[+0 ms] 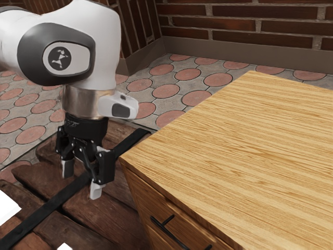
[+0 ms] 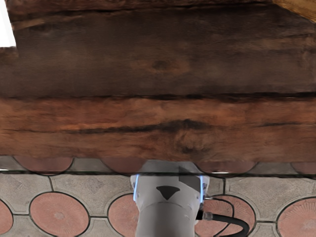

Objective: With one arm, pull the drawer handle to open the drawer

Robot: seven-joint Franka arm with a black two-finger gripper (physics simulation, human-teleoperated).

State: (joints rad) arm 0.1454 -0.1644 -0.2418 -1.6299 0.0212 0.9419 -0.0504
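Pale wood cabinet (image 1: 244,151) fills the exterior view's right, with the black drawer handle (image 1: 169,233) low on its front face. The gripper (image 1: 81,179) hangs apart from it, toward that view's left, above dark planks (image 2: 158,123), fingers spread and grasping nothing.

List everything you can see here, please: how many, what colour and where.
cabinet: one, light wood, at the exterior view's right.
drawer handle: one, black bar, low on the cabinet's front.
planks: several, dark brown, under the gripper, beside the cabinet.
strip: one, black, lying across the planks.
white patches: two, at the exterior view's lower left edge; cannot tell what they are.
floor pavers: many, reddish rounds set in grey, beyond the planks.
brick wall: one, red-brown, at the back.
arm: one, white and grey, from the upper left.
gripper: one, black, fingers open, above the planks, apart from the handle.
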